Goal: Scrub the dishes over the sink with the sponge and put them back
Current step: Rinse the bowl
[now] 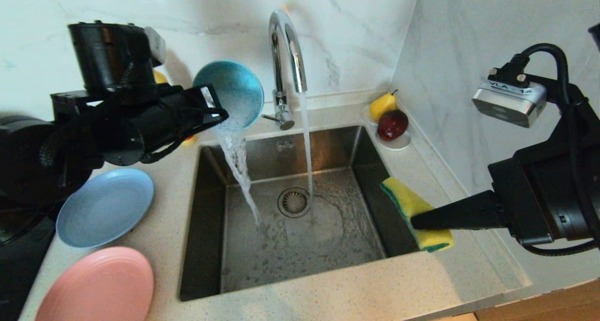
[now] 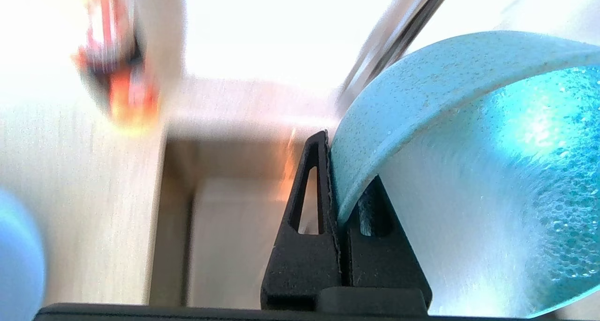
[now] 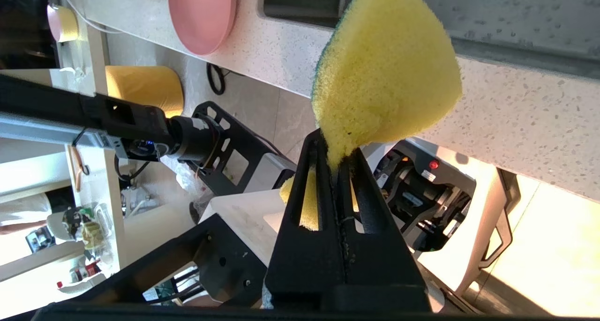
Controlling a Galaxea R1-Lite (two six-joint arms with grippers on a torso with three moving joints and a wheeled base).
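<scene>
"VLA-14" on silver camera housing (image 1: 509,101), right arm.

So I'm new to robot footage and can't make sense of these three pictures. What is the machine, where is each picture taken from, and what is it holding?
It is a two-armed robot at a kitchen sink. The wide picture comes from a camera on its head, looking down; the other two come from cameras on its wrists, just behind the fingers. The left gripper is shut on the rim of a teal bowl, tipped so water pours into the basin while the tap runs. The right gripper pinches a yellow sponge at the sink's right edge. On the counter to the left lie a grey-blue plate and a pink plate; a pear and a dark red fruit sit in the far corner.
</scene>
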